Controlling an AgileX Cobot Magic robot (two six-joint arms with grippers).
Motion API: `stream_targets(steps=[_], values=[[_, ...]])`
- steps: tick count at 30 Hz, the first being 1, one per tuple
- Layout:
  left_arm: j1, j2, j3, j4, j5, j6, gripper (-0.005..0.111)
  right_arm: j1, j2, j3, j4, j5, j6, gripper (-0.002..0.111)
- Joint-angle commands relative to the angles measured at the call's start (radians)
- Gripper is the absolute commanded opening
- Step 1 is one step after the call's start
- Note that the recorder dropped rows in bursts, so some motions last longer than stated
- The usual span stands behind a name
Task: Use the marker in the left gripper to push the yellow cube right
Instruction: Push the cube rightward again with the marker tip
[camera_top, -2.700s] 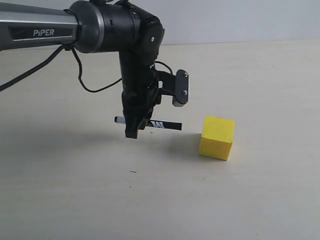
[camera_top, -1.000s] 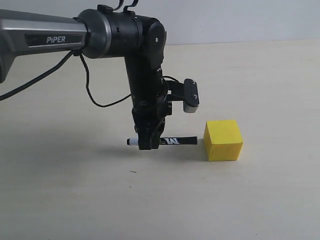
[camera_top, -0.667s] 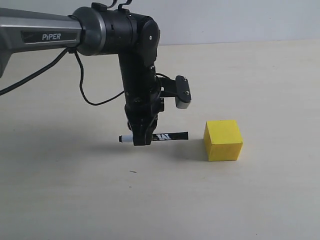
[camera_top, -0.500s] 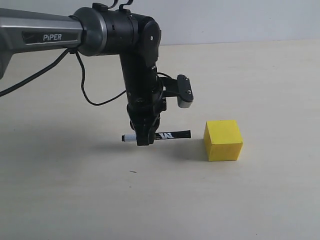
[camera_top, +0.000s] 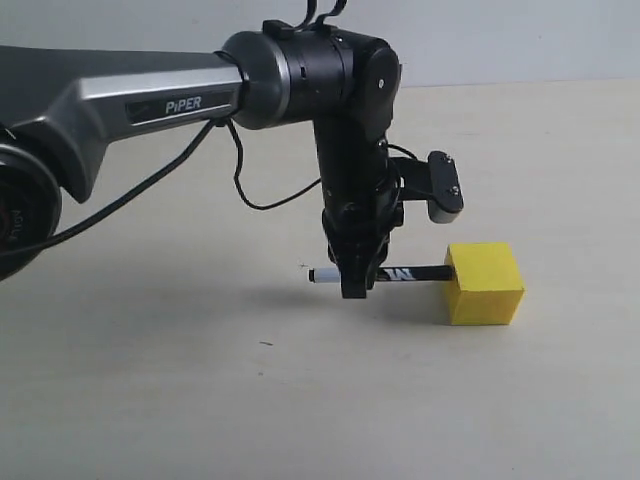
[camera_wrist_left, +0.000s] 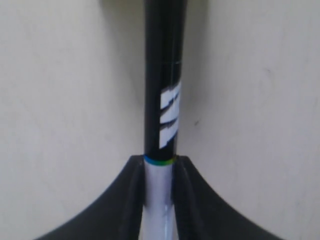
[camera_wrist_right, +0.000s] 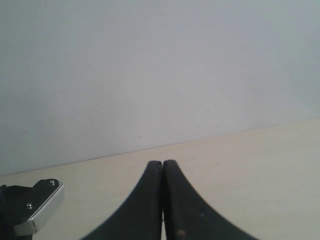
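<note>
**Marker held level against cube: arm pose**

Left arm (camera_top: 180, 100), black and silver with "PiPER" lettering, reaches in from the left of the exterior view. It bends at the wrist so that its last section points straight down at the surface (camera_top: 200, 400). The left hand (camera_top: 355, 285) hangs just above the surface, fingers clamped on the marker (camera_top: 405, 273). The left wrist view shows the grip at the junction of the white barrel and the black half.

The marker lies horizontal, parallel to the surface. Its white end with the black tip projects left of the fingers. Its black lettered half extends right and meets the left face of the yellow cube (camera_top: 485, 285) near the upper edge.

The cube rests flat on the surface, right of the hand.

A small camera module (camera_top: 442, 190) stands out from the wrist on the right, above the cube. A black cable (camera_top: 260, 200) loops below the arm.

The right hand (camera_wrist_right: 162, 167), seen in its wrist view only, has its fingers pressed together with nothing between them.
</note>
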Motion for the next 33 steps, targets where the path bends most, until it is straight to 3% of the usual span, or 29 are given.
stream_targets(steps=[1, 6, 12, 20, 33], values=[[0.047, -0.005, -0.025, 0.022, 0.011, -0.037, 0.000, -0.006, -0.006, 0.004, -0.006, -0.001, -0.003, 0.000], [0.078, -0.005, -0.013, 0.075, 0.011, -0.125, 0.000, -0.006, -0.006, 0.004, -0.006, -0.001, -0.003, 0.000], [0.049, -0.005, 0.023, 0.155, 0.011, -0.045, 0.000, -0.006, -0.006, 0.004, -0.006, -0.001, -0.003, 0.000], [0.041, -0.005, 0.023, 0.138, 0.011, -0.023, 0.000, -0.006, -0.006, 0.004, -0.006, -0.001, -0.003, 0.000], [-0.052, 0.023, -0.037, 0.075, 0.005, -0.025, 0.000, -0.006, -0.006, 0.004, -0.006, -0.001, -0.003, 0.000]])
